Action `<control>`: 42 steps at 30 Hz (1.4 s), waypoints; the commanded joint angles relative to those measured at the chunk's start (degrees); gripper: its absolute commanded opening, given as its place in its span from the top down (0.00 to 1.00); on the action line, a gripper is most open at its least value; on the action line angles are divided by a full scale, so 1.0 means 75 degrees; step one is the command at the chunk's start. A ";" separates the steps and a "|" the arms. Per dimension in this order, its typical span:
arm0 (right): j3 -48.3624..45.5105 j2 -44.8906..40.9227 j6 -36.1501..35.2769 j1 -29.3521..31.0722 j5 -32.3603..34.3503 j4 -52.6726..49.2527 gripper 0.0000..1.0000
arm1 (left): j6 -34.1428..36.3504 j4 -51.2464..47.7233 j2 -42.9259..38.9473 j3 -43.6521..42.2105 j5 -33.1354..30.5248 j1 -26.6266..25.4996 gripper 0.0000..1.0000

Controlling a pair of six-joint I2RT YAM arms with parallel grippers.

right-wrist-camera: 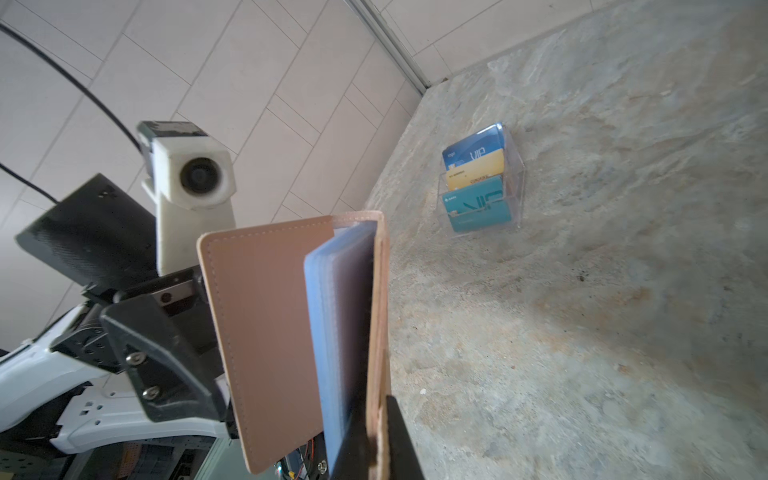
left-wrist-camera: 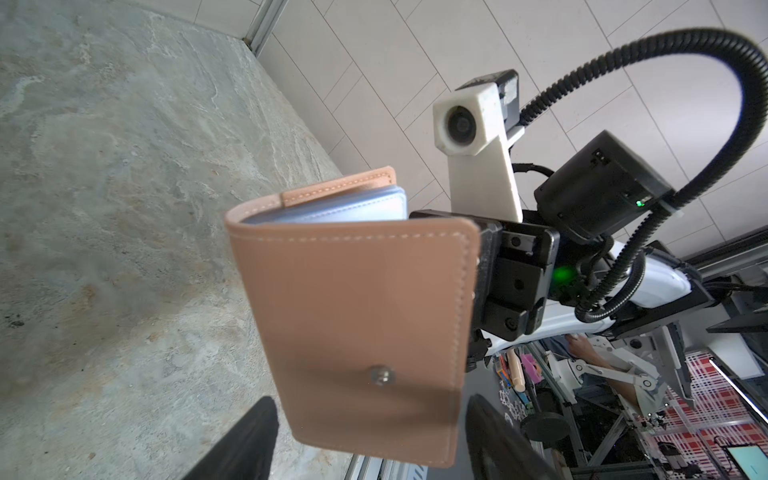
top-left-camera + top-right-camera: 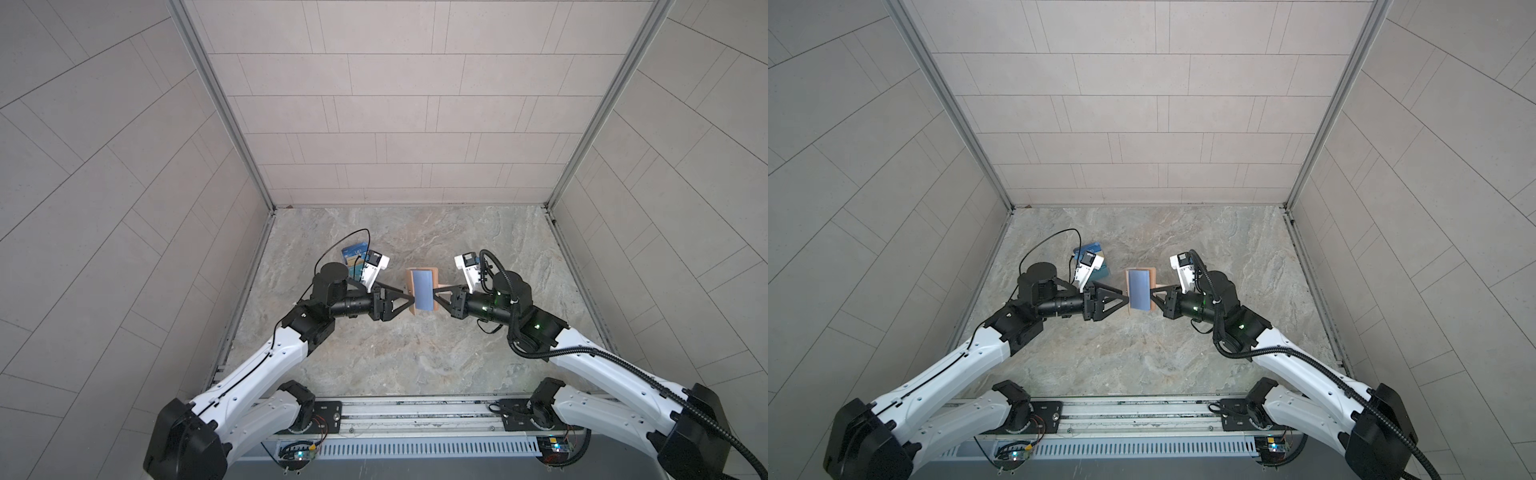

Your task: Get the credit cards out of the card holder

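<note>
Wallet (image 3: 423, 291) hangs mid-frame over the bench (image 3: 395, 353), long side running up the picture; right claw (image 3: 435, 293) clamped on its right edge, left claw (image 3: 413, 299) spread, just left of the sleeves (image 3: 1139, 291).

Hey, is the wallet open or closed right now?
Partly open: the wallet has its covers apart, with pale blue sleeves showing between them.

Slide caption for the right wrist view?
Right claw pinches one cover of the open tan card holder, pale blue sleeves fanned; a clear stand of cards sits beyond.
</note>
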 commanded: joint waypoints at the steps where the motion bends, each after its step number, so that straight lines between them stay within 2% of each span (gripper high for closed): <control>1: 0.0345 0.0181 -0.0352 0.0151 0.0461 -0.0566 1.00 | 0.0325 -0.0034 -0.0096 -0.0036 -0.0202 -0.0145 0.23; 10: 0.0775 0.0719 -0.0540 0.0482 0.1007 -0.1135 1.00 | 0.0167 0.0037 0.0348 -0.0327 -0.0618 -0.0170 0.24; 16: 0.1155 0.1222 -0.0568 0.0624 0.1931 -0.2208 1.00 | 0.0293 -0.0099 0.0617 -0.0572 -0.1022 -0.0171 0.25; 23: 0.1313 0.1795 -0.0415 0.0819 0.2193 -0.2381 1.00 | -0.0042 0.0919 0.1078 -0.1132 -0.0914 -0.0170 0.29; 31: 0.1234 0.2452 -0.0179 0.0895 0.1923 -0.1944 1.00 | -0.0089 0.1358 0.1593 -0.1451 -0.0966 -0.0170 0.37; 42: 0.0859 0.3301 0.0130 0.0897 0.1494 -0.1135 1.00 | 0.0121 0.1185 0.1841 -0.1755 -0.1343 -0.0170 0.50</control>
